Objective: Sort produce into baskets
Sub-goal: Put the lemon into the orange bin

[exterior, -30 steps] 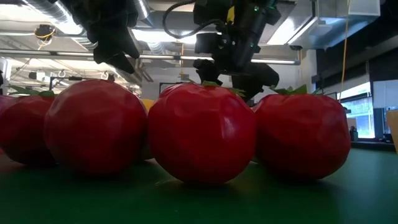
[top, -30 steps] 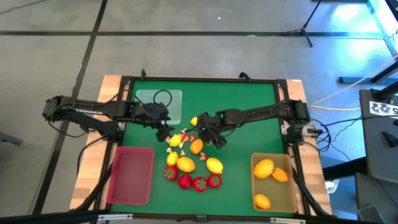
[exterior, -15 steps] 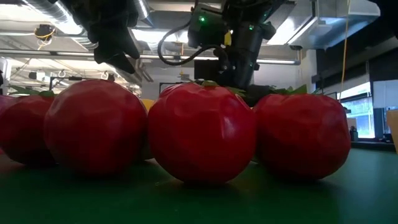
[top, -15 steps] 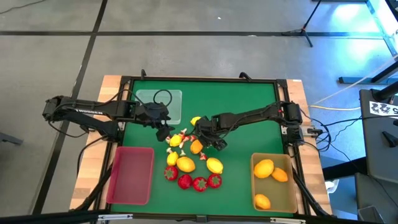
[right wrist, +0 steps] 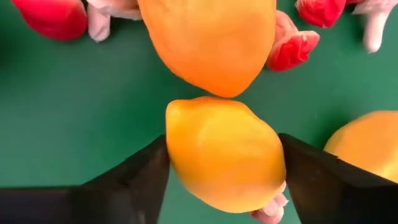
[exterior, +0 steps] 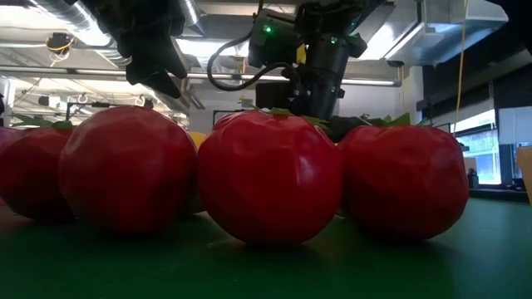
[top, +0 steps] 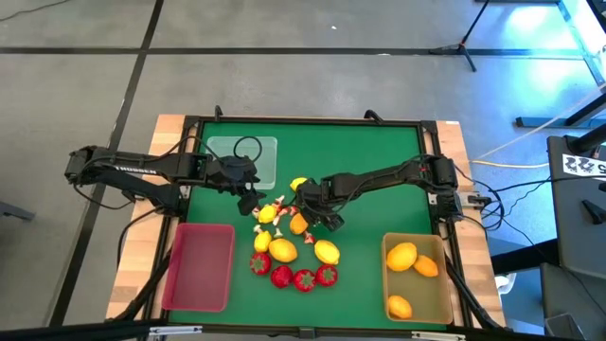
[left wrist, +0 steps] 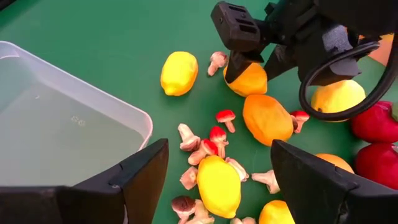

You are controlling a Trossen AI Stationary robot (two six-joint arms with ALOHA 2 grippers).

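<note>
Straddling a yellow-orange lemon [right wrist: 224,152] in the produce pile mid-desk, the right gripper [top: 305,202] has its jaws closing along the lemon's flanks, its long axis pointing ahead toward the orange fruit [right wrist: 208,40]; left gripper [top: 248,199] hovers released nearby.

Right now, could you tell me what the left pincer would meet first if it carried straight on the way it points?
Probably the yellow lemon lying among the small mushroom pieces, between the left pincer's open fingers. Beyond it lie the orange fruit and the right pincer, though depth is hard to judge.
</note>
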